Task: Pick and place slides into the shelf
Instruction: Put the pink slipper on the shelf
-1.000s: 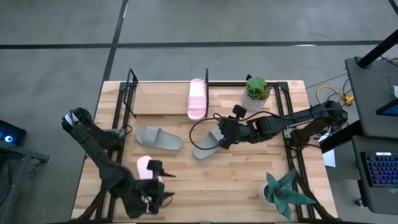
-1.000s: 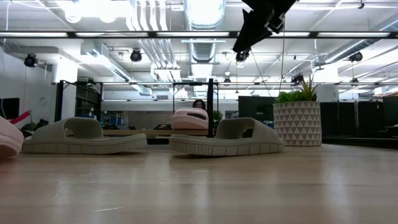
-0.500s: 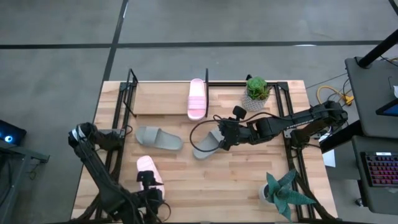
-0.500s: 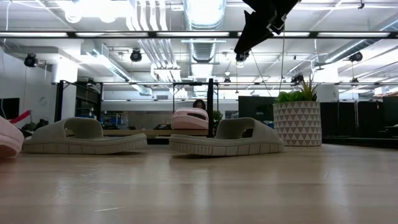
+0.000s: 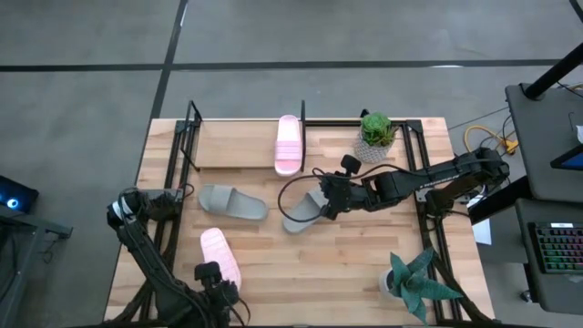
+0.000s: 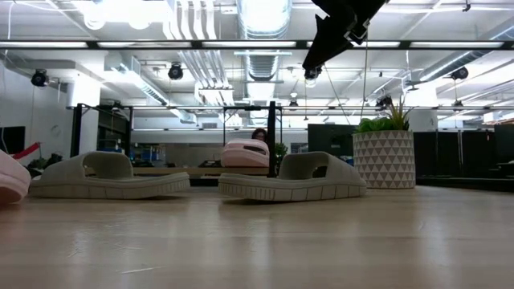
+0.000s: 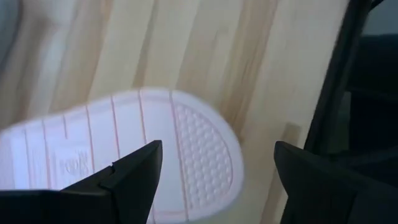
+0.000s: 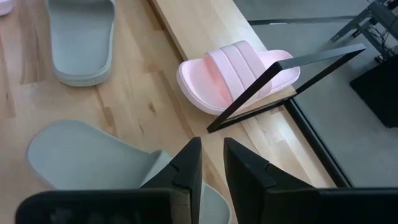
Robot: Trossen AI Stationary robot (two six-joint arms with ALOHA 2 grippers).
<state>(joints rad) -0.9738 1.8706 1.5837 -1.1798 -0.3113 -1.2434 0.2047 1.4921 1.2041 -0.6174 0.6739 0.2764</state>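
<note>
**One pink slide on the shelf, three on the tabletop**

You have one pale pink slide (image 5: pixel 289 144) lying flat on the shelf (image 5: pixel 237 144), at the board's right end, just beside the black upright (image 5: pixel 302 113). Bare board shows only on its left side; the small potted plant (image 5: pixel 376 130) stands on the tabletop at the back right, apart from the shelf.

Second pink slide (image 5: pixel 220 257) lies near the tabletop's (image 5: pixel 346 264) front-left edge, ribbed sole visible in the left wrist view, toe end close to the tabletop edge. Left grey-green slide (image 5: pixel 232 201) sits left of centre, strap up, well apart from the pink one on the shelf. Right grey-green slide (image 5: pixel 303 210) sits at centre, tilted diagonally. In the low view both grey-green slides rest flat, soles down.

Your right gripper (image 5: pixel 325 199) hangs over the upper end of the right grey-green slide, fingers (image 8: pixel 186 165) close together with a narrow gap, nothing between them; the low view shows it raised clear of the slide. Your left gripper (image 5: pixel 211 284) is at the front edge, just past the pink slide's near end, fingers (image 7: pixel 134 171) wide apart, holding nothing.

Open tabletop lies front-centre and right, up to the spiky plant (image 5: pixel 414 282) at the front-right corner.
</note>
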